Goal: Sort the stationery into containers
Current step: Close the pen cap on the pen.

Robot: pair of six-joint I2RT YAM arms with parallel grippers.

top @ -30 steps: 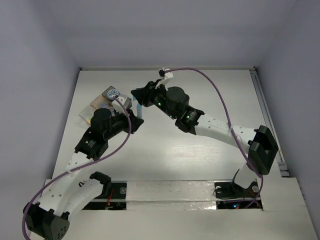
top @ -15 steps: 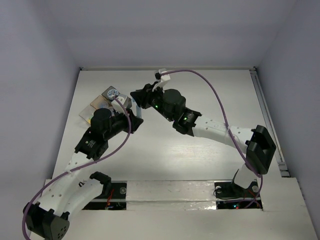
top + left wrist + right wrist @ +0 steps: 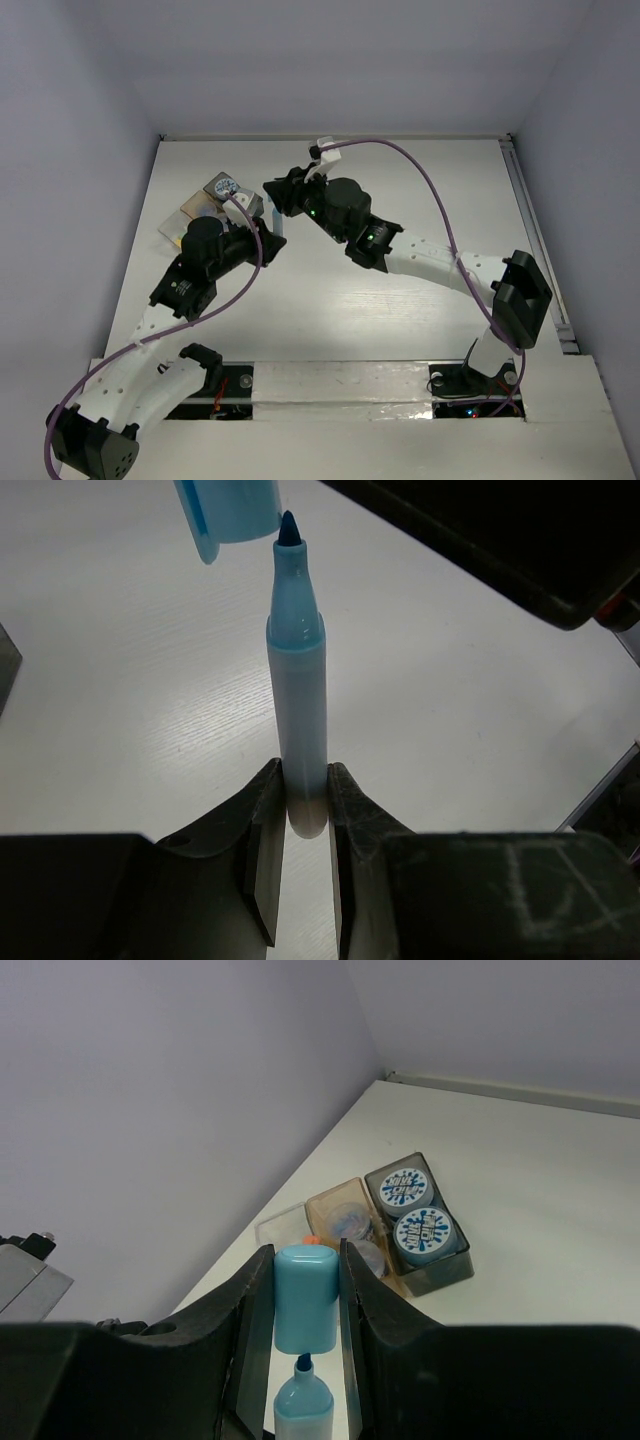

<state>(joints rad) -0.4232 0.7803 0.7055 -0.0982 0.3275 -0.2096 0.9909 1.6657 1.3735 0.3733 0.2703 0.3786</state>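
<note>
We note the left gripper (image 3: 297,795) clamped on the tail of the blue pen (image 3: 296,700), centre frame, tip bare. Just beyond, the right gripper (image 3: 305,1280) pinches the cap (image 3: 303,1300), slightly off-axis from the tip. Farther off, mid-frame in the right wrist view, the dark grey box (image 3: 440,1280) holds two tubs (image 3: 402,1188). Our worry: a skewed push levers the pen from its shallow hold.

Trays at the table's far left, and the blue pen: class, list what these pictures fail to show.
- Top external view: the left arm covers most of the trays; contents too small to name.
- Left wrist view: the blue cap is cut off by the top edge.
- Right wrist view: the cap and right gripper hide part of the clear tray; the blue pen is cut off below.
</note>
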